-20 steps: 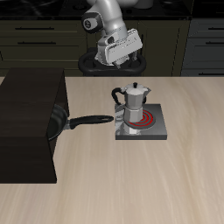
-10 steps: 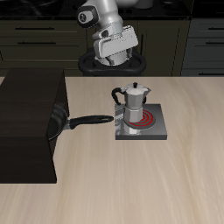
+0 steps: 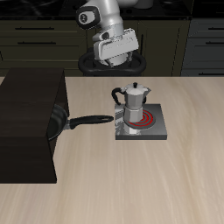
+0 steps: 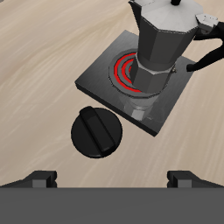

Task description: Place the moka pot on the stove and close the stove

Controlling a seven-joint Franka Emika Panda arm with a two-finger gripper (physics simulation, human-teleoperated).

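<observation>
The moka pot (image 3: pixel 132 102) stands upright on the stove (image 3: pixel 144 127), over its red coil, so I judge placing done and switching off left. The stove's knob (image 4: pixel 135 114) sits on its edge, plain to see in the wrist view. My gripper (image 3: pixel 116 45) hangs well above, at twelve o'clock from the pot, fingers (image 4: pixel 37 178) spread wide, holding nothing. I should descend clear of the pot's handle and square the fingers on the knob before turning. The frying pan (image 3: pixel 73 122) lies at nine o'clock.
</observation>
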